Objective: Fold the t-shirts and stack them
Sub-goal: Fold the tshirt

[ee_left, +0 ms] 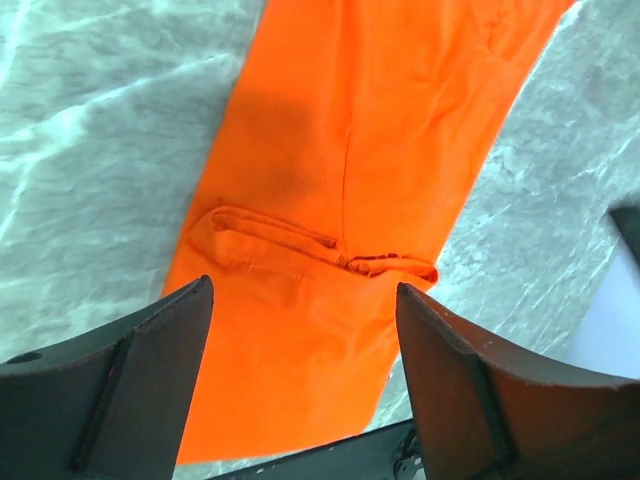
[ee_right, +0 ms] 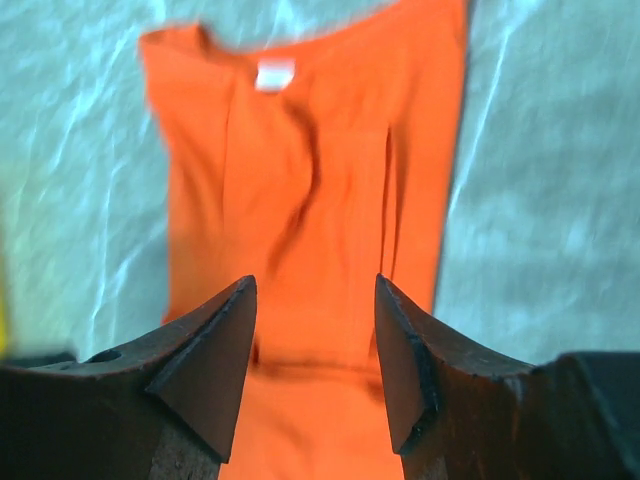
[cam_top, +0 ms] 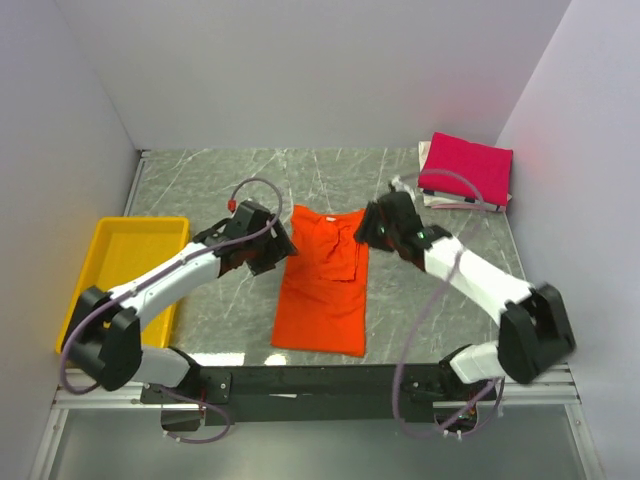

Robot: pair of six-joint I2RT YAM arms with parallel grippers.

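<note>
**Orange shirt** (cam_top: 322, 285): lies flat at the middle of the table (cam_top: 200, 180), collar at the far end and hem toward the arm bases. Both sides are turned in, making one long narrow strip. A sleeve edge shows as a ridge across the top layer.

**Pink shirt** (cam_top: 467, 165): a folded, compact square in the far right corner, well apart from the orange one. It rests on something pale, cloth or paper; too small to tell which.

**Left gripper** (ee_left: 303, 287): jaws spread wide and holding nothing, poised over the strip's left edge.

**Right gripper** (ee_right: 315, 280): jaws apart and empty, over the collar end on the right side.

**Yellow tray** (cam_top: 140, 222): at the left edge, not in use.

**Step in hand**: the lengthwise fold looks finished, and the crosswise fold is not yet made.

**Next move, as judged**: each gripper pinches a corner of one end, both layers together. The two then carry it evenly over the other end, before the bundle goes onto the pink shirt.
</note>
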